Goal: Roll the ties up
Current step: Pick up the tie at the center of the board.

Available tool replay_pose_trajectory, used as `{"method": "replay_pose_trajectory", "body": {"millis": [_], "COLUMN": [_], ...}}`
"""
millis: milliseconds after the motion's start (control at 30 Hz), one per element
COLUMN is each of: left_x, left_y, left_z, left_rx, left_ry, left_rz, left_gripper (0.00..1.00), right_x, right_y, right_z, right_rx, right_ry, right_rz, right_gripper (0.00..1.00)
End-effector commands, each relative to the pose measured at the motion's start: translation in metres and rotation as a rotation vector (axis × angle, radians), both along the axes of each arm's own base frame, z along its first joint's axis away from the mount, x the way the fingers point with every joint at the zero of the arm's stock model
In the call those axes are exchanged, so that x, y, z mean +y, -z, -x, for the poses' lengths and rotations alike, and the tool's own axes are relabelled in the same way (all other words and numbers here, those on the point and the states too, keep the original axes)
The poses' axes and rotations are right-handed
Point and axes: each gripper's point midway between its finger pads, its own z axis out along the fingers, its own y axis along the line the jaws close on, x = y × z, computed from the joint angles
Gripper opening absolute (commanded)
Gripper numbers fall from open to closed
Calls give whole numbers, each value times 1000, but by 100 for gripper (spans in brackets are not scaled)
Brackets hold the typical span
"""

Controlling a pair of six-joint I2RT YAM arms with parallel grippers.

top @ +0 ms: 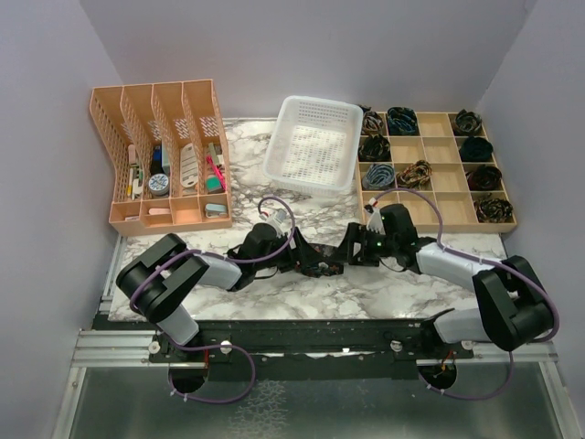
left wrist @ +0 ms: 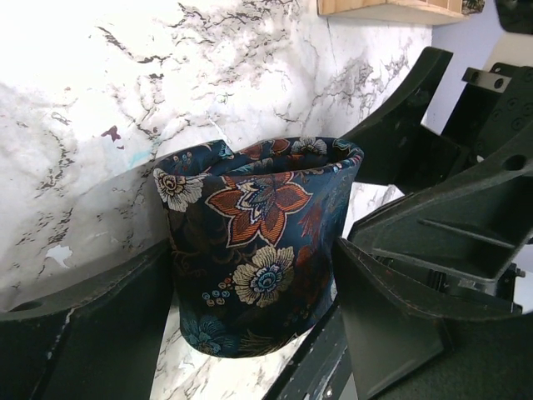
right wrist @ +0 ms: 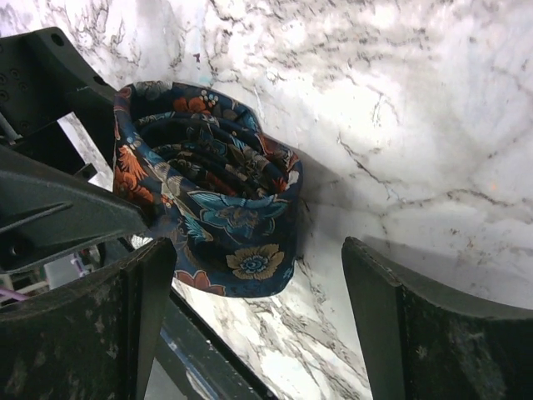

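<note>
In the overhead view the two arms reach inward and meet at the centre of the marble worktop (top: pixel 384 293), the left gripper (top: pixel 306 262) and the right gripper (top: pixel 355 249) nearly nose to nose. Between them is the tie (left wrist: pixel 258 233), wound into a compact roll standing on its edge, dark navy fabric patterned with orange, cream and blue flowers. In the left wrist view the roll fills the middle of the frame, and the left gripper (left wrist: pixel 254 258) is open around it, one finger at its left side and the other at its right. Black parts of the other arm crowd the right of that frame. In the right wrist view the spiral of layers shows from above, in the left half of the frame. The right gripper (right wrist: pixel 258 250) is spread wide and grasps nothing; the roll lies just beside its left-hand finger (right wrist: pixel 141 317), while the right-hand finger (right wrist: pixel 400 333) stands well apart over bare marble. At the upper right of the overhead frame a wooden divided tray (top: pixel 437 146) holds other rolled ties (top: pixel 400 120) in several of its compartments. A white perforated basket (top: pixel 313 151) sits just to its left. An orange slotted organiser (top: pixel 146 101) with small stationery stands at the upper left.
</note>
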Motion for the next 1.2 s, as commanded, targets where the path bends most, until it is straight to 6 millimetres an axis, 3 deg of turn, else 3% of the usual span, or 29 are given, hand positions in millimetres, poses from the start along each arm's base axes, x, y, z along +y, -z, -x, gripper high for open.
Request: {"method": "replay_pose_trajectory", "body": {"millis": [0, 133, 400, 600, 800, 1000, 1167], "left_x": [17, 17, 16, 9, 12, -6, -6], "left_y": [29, 25, 27, 30, 49, 55, 54], "left_z": [14, 15, 21, 27, 28, 38, 37], "left_rx": [53, 45, 44, 58, 92, 89, 75], "left_ry": [9, 11, 62, 117, 89, 169, 158], "left_rz": [-108, -102, -110, -107, -153, -165, -171], "left_gripper": [76, 78, 79, 79, 80, 80, 71], "right_x": [6, 7, 6, 0, -8, -9, -10], "right_y": [0, 6, 23, 34, 44, 49, 52], "right_z": [6, 7, 15, 21, 23, 23, 23], "right_rx": [21, 37, 71, 80, 90, 104, 116], "right_ry": [-4, -3, -17, -20, 4, 6, 13], "right_rz": [-56, -61, -75, -63, -33, -29, -21], "right_gripper": [81, 67, 55, 53, 52, 52, 52]}}
